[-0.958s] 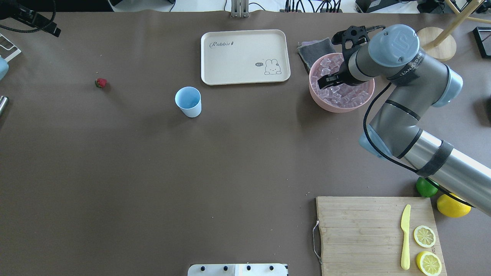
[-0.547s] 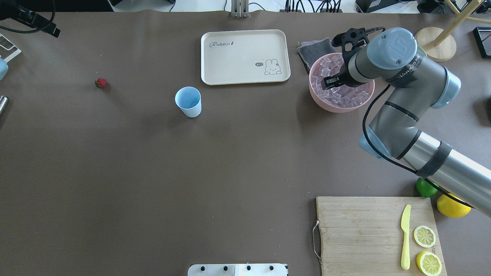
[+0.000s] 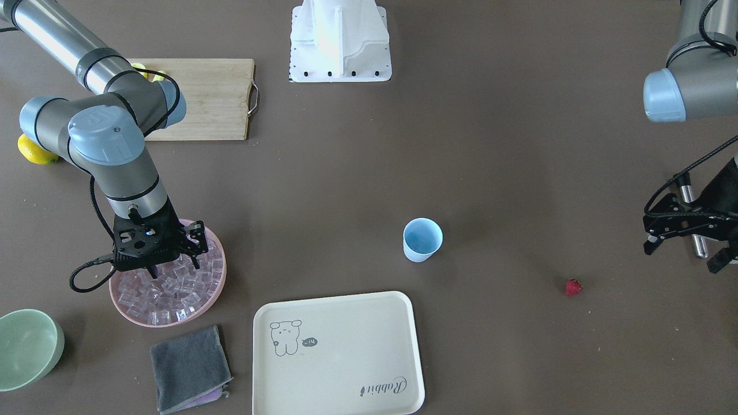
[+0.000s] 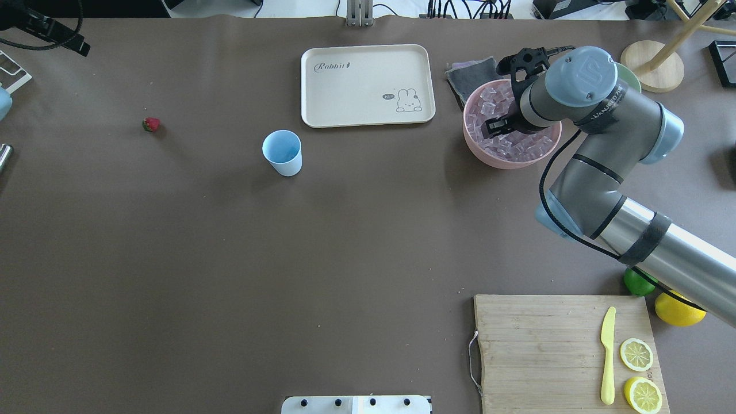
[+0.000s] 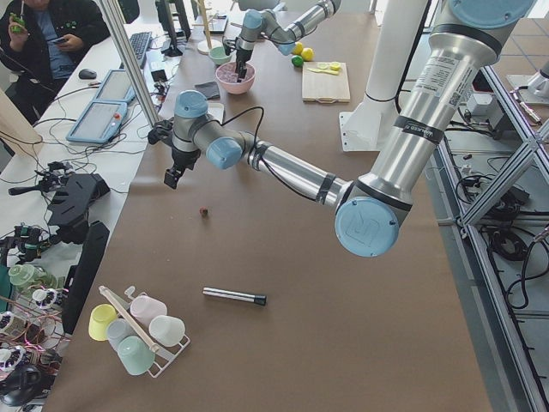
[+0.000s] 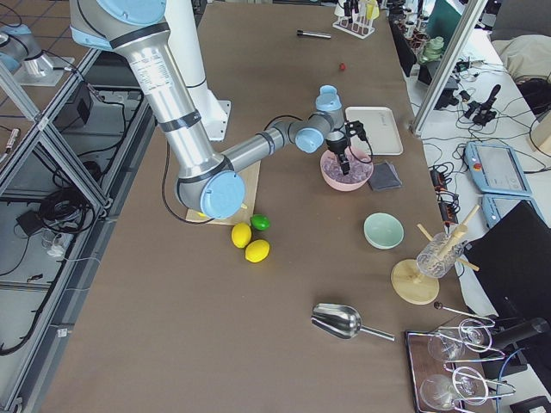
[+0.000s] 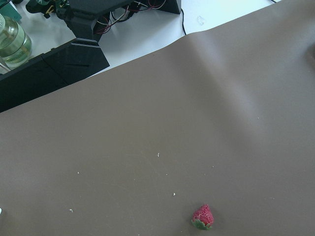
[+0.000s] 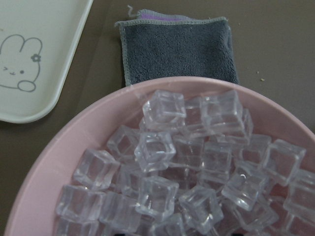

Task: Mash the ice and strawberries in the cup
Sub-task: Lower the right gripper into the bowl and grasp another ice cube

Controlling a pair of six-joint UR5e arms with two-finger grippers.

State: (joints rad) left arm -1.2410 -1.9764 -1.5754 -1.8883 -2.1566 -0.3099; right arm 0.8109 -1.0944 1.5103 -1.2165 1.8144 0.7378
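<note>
The pale-blue cup [image 4: 282, 152] [image 3: 422, 239] stands upright near the table's middle, and its inside looks empty. Clear ice [image 8: 157, 147] [image 4: 500, 146] is piled in a pink bowl [image 4: 489, 160] [image 3: 132, 314]. My right gripper [image 3: 173, 266] [image 4: 498, 125] hangs low over the ice, pointing down, and looks open; the right wrist view shows no fingers. A small red strawberry [image 4: 151, 124] [image 3: 572, 286] [image 7: 203, 217] lies alone on the table far to the left. My left gripper [image 3: 684, 252] [image 5: 171, 172] hovers open and empty beside it, apart from it.
A cream tray [image 4: 368, 85] lies behind the cup. A grey cloth [image 4: 474, 72] and a green bowl [image 3: 29, 346] sit by the pink bowl. A wooden board [image 4: 540, 351] holds a yellow knife and lemon halves. A metal rod [image 5: 234, 296] lies at the left end.
The right arm's wrist has shifted slightly over the pink bowl, with the gripper staying above the ice. The cup and the strawberry have not moved.
</note>
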